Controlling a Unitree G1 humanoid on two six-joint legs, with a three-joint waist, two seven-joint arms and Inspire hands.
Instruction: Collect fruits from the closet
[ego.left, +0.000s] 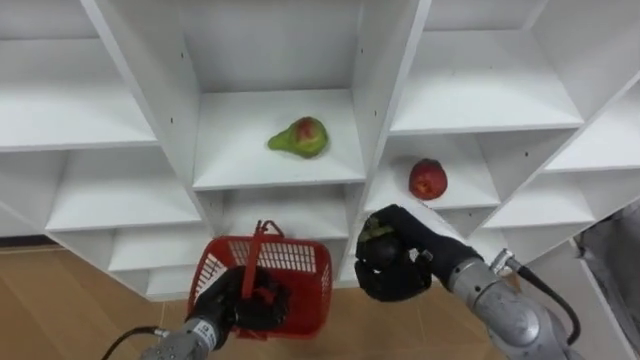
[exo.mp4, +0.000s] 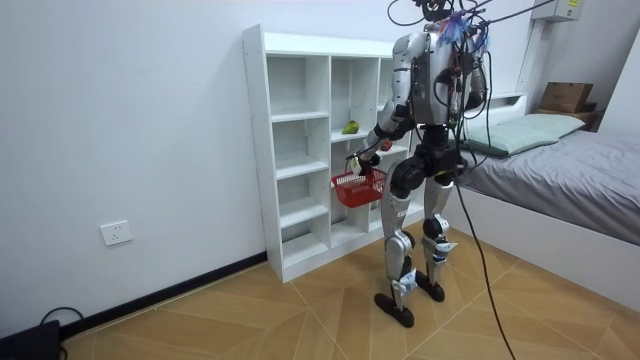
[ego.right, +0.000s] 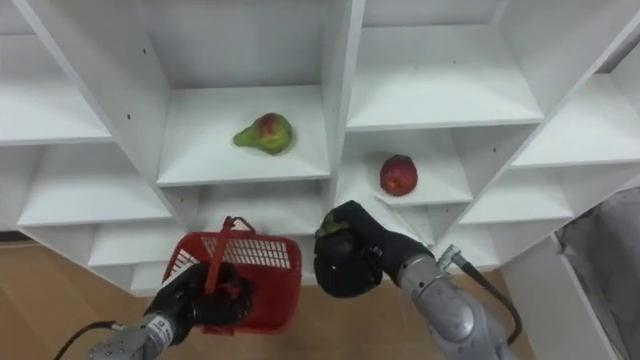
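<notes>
The left hand (ego.left: 240, 308) is clenched on the raised handle of a red basket (ego.left: 295, 262). Above and to the right of this hand, a green pear (ego.left: 300, 137) with a red blush is seen lying on a shelf of the white closet (ego.left: 270, 170). Just right of the basket, the right hand (ego.left: 400, 272) is curled around a dark rounded object (ego.left: 378, 232); its kind cannot be told. Just above the right hand, a red fruit (ego.left: 428, 179) is seen in the next compartment.
</notes>
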